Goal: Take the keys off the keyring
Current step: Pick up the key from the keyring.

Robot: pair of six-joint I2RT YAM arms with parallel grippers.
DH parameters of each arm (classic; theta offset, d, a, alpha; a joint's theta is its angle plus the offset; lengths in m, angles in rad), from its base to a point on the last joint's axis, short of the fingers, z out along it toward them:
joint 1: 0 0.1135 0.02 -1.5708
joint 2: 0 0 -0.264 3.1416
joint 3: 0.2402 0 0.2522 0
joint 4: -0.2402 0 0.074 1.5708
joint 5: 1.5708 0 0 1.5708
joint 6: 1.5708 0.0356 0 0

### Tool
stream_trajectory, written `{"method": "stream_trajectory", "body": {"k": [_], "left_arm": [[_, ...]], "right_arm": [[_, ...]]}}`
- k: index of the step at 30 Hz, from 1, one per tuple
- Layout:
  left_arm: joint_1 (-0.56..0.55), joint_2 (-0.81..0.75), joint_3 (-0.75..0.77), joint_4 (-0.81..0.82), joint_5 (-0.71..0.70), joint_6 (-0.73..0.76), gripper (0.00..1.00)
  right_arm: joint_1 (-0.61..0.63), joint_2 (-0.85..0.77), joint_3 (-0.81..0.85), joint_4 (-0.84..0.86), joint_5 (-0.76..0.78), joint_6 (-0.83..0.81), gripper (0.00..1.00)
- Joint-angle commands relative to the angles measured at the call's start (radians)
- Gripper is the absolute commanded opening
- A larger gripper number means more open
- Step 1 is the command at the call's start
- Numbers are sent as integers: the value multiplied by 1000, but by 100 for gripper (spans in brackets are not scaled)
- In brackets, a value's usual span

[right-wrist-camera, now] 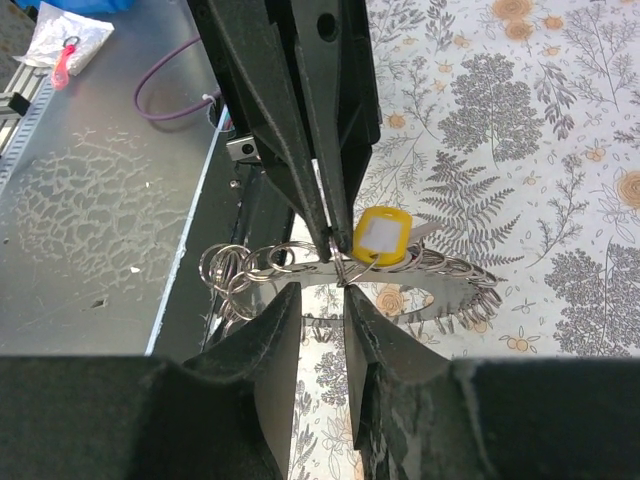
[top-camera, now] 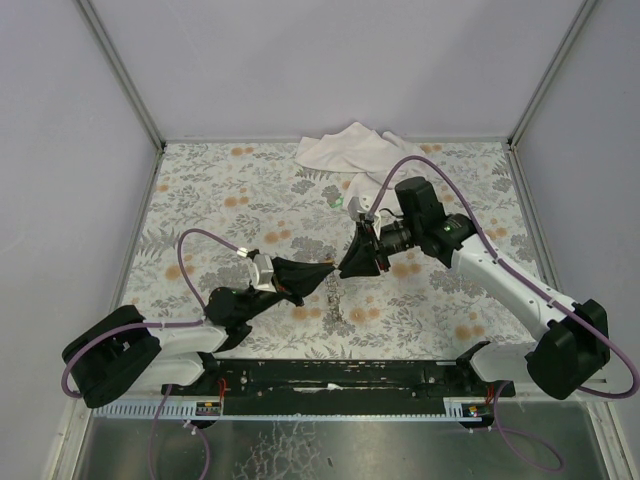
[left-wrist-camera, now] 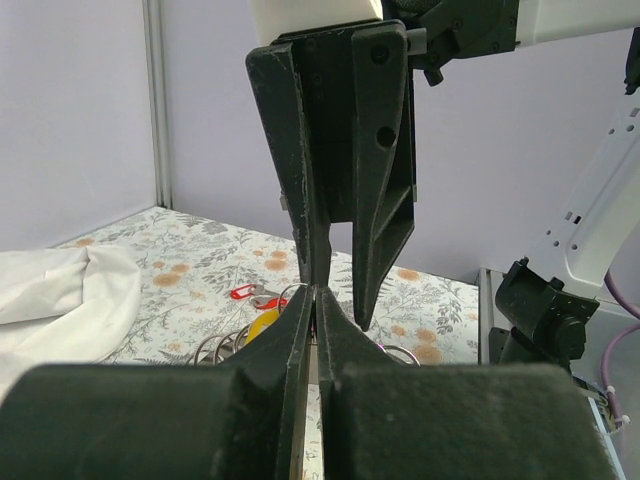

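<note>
Many thin, linked silvery rings hang beside a rectangular yellow tag (right-wrist-camera: 382,238).

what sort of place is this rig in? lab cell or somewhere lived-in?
Most likely a lab test cell: plain pale walls in metal frame posts box in a floral-covered table, and two robot arms are bolted to a black rail at its near edge.
</note>
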Motion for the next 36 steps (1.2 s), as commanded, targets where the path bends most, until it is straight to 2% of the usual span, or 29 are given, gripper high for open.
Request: {"method": "stream_trajectory", "body": {"k": [1,8,15,21,27,30,32,36], "left_arm": [[-8,-10,17,85,-24,-5,0],[-10,-23,7,85,-35,-6,0],[-16,-10,17,85,-47,-10,0],[-20,0,21,87,-62,-10,0],[-23,3,23,86,-67,-13,0],[-23,-4,17,82,-66,-14,0],[-24,-16,15,61,-67,-13,5],[-23,-78,-4,5,-75,12,24]], "right_arm": [[17,-20,-6,72,47,51,31],[16,-25,-9,88,31,74,33],[17,-17,-32,184,-42,166,32],[17,-20,-47,208,-40,181,21],[16,-28,-50,196,-32,163,2],[16,-33,-42,155,-21,121,0],[16,-37,-35,116,-4,89,0],[16,-39,-5,12,28,-22,0]]}}
